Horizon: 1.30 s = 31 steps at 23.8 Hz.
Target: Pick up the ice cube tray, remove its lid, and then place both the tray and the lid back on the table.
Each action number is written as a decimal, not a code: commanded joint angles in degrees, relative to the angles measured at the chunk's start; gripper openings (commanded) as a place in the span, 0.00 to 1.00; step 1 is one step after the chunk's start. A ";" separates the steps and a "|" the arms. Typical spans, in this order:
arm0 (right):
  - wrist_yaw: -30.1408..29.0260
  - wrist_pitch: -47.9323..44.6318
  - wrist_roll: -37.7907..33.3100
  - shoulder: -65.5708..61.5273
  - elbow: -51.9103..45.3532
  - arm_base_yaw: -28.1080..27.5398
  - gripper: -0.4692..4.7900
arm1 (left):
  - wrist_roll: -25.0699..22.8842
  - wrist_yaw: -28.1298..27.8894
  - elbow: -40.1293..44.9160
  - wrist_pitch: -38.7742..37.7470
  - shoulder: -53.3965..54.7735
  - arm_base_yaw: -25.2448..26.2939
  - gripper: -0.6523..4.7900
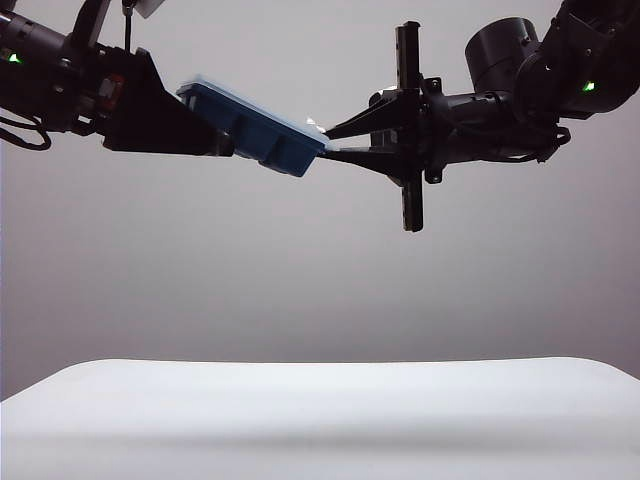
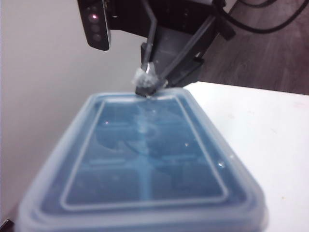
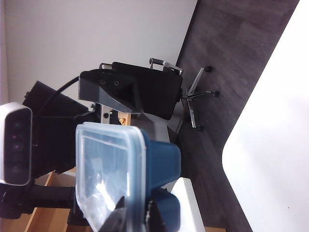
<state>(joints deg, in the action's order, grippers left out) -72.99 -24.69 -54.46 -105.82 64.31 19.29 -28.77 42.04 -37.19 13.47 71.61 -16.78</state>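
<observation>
The navy-blue ice cube tray (image 1: 262, 137) hangs tilted high above the white table (image 1: 320, 420), with the frosted lid (image 1: 215, 90) sitting on it. My left gripper (image 1: 213, 138) clasps the tray's left end with its jaws spread wide around it. In the left wrist view the lid (image 2: 145, 159) fills the picture and hides those jaws. My right gripper (image 1: 325, 141) comes in from the right and pinches the lid's rim at the tray's lower end. In the right wrist view its fingertips (image 3: 137, 218) close on the lid (image 3: 108, 169), beside the blue tray wall (image 3: 163, 155).
The table (image 2: 260, 125) lies far below both arms, and its rounded corner (image 3: 270, 145) shows in the right wrist view. Beyond it are dark floor and a black office chair (image 3: 145, 92). The left arm's camera housing (image 2: 96, 24) sits just behind the lid.
</observation>
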 commanded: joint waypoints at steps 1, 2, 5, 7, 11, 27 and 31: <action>1.88 -1.16 -0.24 0.33 0.20 0.57 0.07 | 3.74 0.15 -0.24 3.50 -0.13 0.00 1.00; 2.38 -1.11 -0.22 0.33 0.20 0.79 0.07 | 4.11 -0.02 -0.24 3.85 -0.13 0.00 1.00; 2.60 -2.05 -1.03 0.33 0.20 1.44 0.07 | 4.17 0.00 -0.24 3.82 -0.11 0.00 1.00; 2.67 -4.00 -2.62 0.33 0.22 1.68 0.07 | 4.17 0.02 -0.24 3.52 -0.11 0.00 1.00; 2.99 -7.85 -5.86 0.33 0.22 1.86 0.07 | 4.24 0.02 -0.24 3.28 -0.11 0.00 1.00; 2.47 -9.35 -7.04 0.28 0.13 1.86 0.07 | 5.38 -0.87 -0.24 5.44 -0.11 -0.02 1.00; 3.08 -9.42 -7.04 0.26 0.13 1.86 0.07 | 5.38 -0.83 -0.24 5.97 -0.11 -0.02 1.00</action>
<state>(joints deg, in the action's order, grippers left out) -70.04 -33.12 -61.47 -105.82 64.31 21.04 -23.51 41.08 -37.19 18.65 71.59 -16.80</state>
